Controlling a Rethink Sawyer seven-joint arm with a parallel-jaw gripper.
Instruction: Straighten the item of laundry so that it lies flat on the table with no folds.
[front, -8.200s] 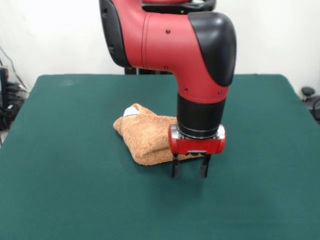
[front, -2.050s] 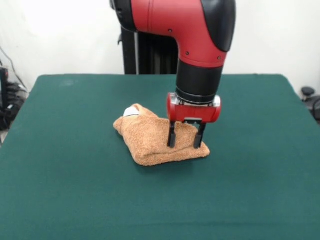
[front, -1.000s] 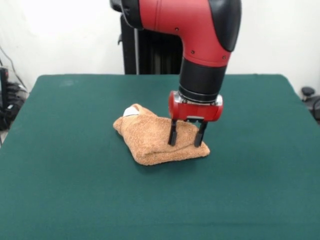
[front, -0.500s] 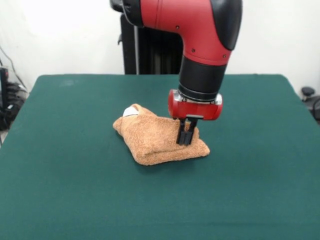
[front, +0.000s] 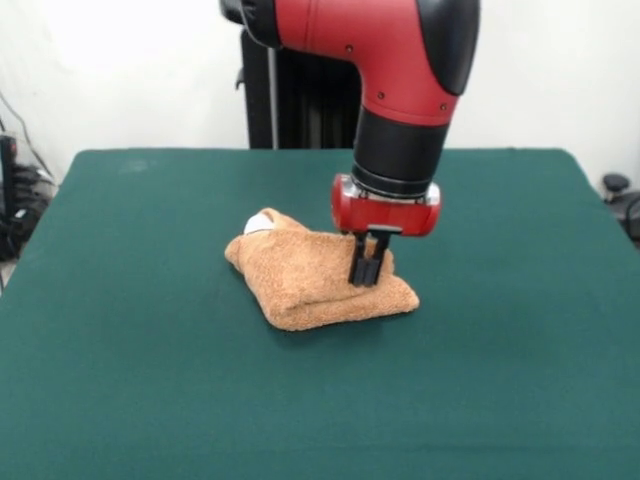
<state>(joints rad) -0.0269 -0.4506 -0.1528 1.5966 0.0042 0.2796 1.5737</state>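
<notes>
The orange-tan terry-cloth towel (front: 318, 280) is sitting roughly mid-worktop, bunched into a folded wedge rather than spread out. You can see a doubled-over edge along the front and a small white label (front: 262, 222) poking out at the far-left corner, so it's clearly nowhere near flat.

The red and black robot arm's gripper (front: 367, 274) comes straight down onto the right part of the bundle, and its black jaws are pressed together with a pinch of the top cloth layer between them, as far as I can tell. That placement makes sense to me: grabbing the upper layer near the fold's free side is how you'd peel it back off the layer underneath. Pinching only a bit of terry also means the lower layer should stay put on the felt.

The dark green felt-like worktop (front: 130, 340) has loads of open room on every side, so there's space to drag the flap out in any direction.

My guess is the tricky part is grip depth. If both layers got caught, the whole lump would just lift or slide instead of opening up. Terry is grippy against felt though, which helps.
</notes>
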